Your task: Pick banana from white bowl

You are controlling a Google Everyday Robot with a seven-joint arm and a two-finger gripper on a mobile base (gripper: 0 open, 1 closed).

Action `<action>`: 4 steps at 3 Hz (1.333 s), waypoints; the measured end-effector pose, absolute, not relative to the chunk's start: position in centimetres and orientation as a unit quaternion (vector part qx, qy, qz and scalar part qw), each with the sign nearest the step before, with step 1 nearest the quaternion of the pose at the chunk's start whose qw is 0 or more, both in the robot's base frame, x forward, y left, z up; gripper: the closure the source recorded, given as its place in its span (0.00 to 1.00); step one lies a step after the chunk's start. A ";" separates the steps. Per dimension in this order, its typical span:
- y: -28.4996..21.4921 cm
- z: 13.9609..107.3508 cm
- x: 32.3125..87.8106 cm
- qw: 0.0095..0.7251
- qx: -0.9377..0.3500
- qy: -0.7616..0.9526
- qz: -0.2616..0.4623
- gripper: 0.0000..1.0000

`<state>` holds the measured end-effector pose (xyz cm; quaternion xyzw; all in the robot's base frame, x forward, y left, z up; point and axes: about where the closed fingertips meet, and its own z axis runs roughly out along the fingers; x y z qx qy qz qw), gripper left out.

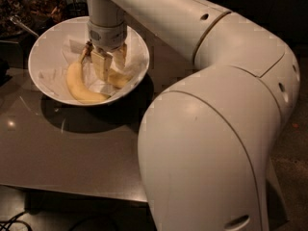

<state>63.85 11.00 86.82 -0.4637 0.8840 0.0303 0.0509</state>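
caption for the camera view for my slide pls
Robot's claw inside the paper-lined white bowl, poised over the smaller banana, beside a larger curved banana.

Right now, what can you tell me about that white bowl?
The white bowl is wide, round and glossy, standing upright on a dark table. It is lined with crumpled white paper. Inside lie a long curved banana and a shorter banana, with the robot's pincer reaching down over the shorter one.
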 end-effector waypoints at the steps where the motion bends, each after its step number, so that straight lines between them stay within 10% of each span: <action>1: 11.3 85.6 63.8 0.041 -0.466 0.883 0.040 0.50; 2: 11.6 84.1 63.3 0.027 -0.466 0.883 0.054 0.49; 4: 11.8 84.1 63.5 0.031 -0.466 0.882 0.055 0.90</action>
